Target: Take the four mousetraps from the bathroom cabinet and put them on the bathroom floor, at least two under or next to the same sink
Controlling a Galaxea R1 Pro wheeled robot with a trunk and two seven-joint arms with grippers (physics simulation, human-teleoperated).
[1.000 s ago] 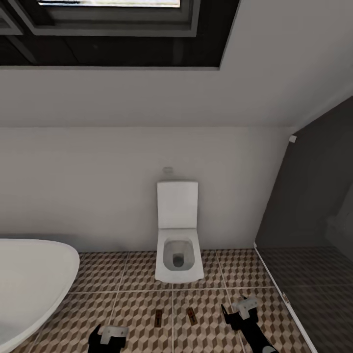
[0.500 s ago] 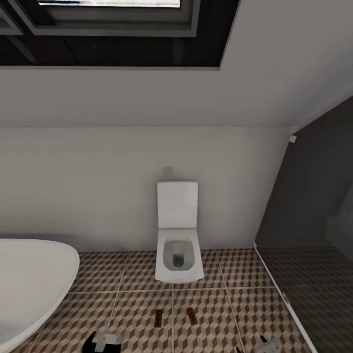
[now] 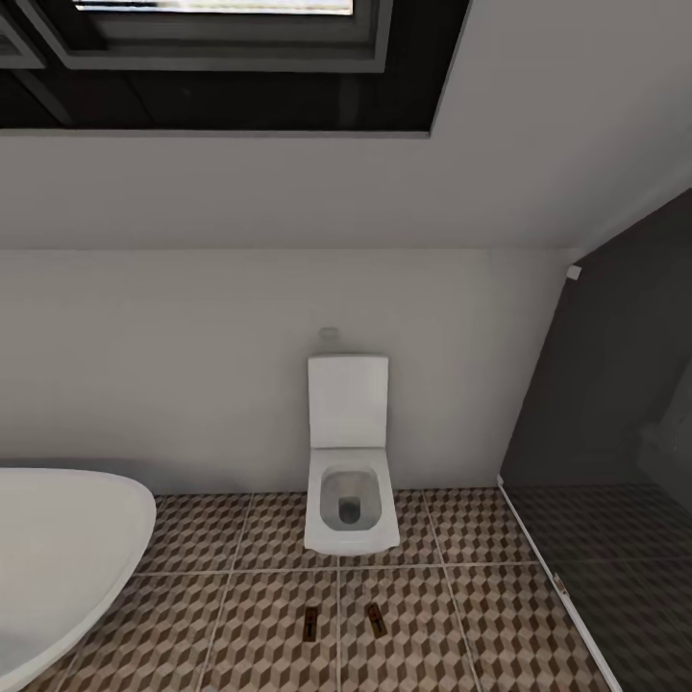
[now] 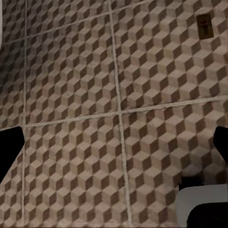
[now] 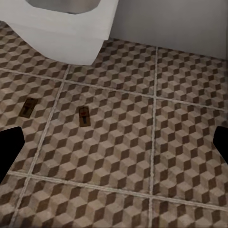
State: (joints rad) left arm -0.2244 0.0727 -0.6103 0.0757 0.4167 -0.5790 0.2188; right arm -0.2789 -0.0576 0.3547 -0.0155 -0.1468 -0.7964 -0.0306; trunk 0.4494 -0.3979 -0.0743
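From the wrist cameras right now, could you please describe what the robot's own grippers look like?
Little of them shows. In the left wrist view, the left gripper appears as two plain black fingers at the frame's edges, with a pale grey rounded part and a black piece beside it in one corner. In the right wrist view, the right gripper shows the same black fingers. No cables or markings are visible.

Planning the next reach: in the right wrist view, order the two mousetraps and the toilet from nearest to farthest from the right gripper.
1. Mousetrap on the middle tile, nearest.
2. Mousetrap by the picture's edge, slightly farther; nearly level.
3. Toilet, beyond both, at the wall.
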